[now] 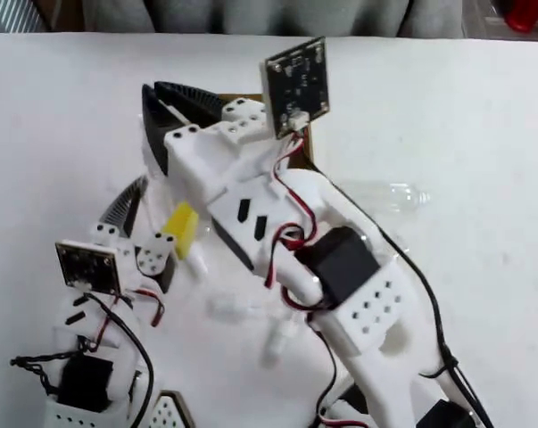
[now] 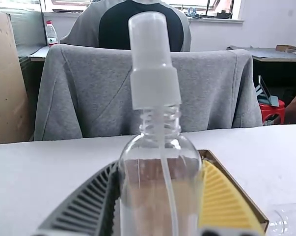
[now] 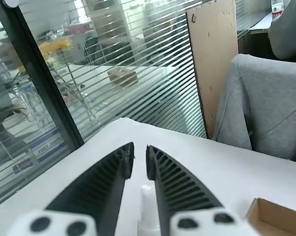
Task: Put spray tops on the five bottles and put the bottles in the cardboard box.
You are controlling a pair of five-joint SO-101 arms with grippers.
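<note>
Two ribbed fingers of the left gripper (image 2: pixel 160 169), grey and yellow, clamp the round body of a clear plastic bottle (image 2: pixel 157 201) close beside the cardboard box (image 2: pixel 238 189), its white spray top (image 2: pixel 152 64) perched on bare threads. We judge it light, thin-walled and slick, best held low on the body; our right gripper (image 3: pixel 140 153) hangs near the box, black fingers a slit apart.

A white worktop (image 1: pixel 483 107) stands before a chair (image 2: pixel 64 64) draped in grey cloth (image 2: pixel 211 93). Slatted blinds (image 3: pixel 128 73) cover a glass wall beside a leaning brown board (image 3: pixel 211 59)
</note>
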